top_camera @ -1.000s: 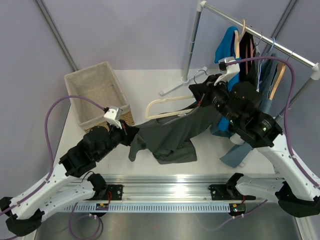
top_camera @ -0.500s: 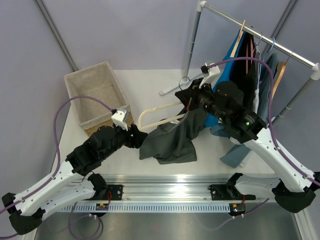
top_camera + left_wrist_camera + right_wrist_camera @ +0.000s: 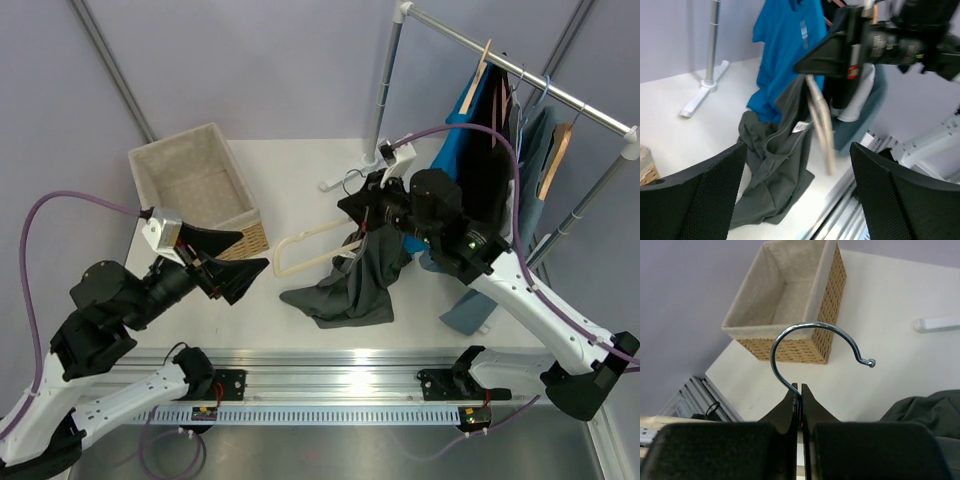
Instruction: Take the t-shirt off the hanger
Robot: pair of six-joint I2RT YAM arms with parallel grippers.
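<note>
Charcoal t-shirt [image 3: 355, 285] droops crumpled from cream hanger [image 3: 312, 263].

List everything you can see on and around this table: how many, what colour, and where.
t-shirt: one, dark grey, draped from the hanger, lower part on the table
hanger: one, cream with metal hook, lifted above the table
basket: one, tan wicker, back left of table
clothes rack: one, silver, back right
blue shirt: one, bright blue, on the rack
black garment: one, on the rack
wooden hangers: at least two, tan, on the rack
table: one, white
left gripper: open, empty, near the basket
right gripper: shut on the hanger's hook
</note>
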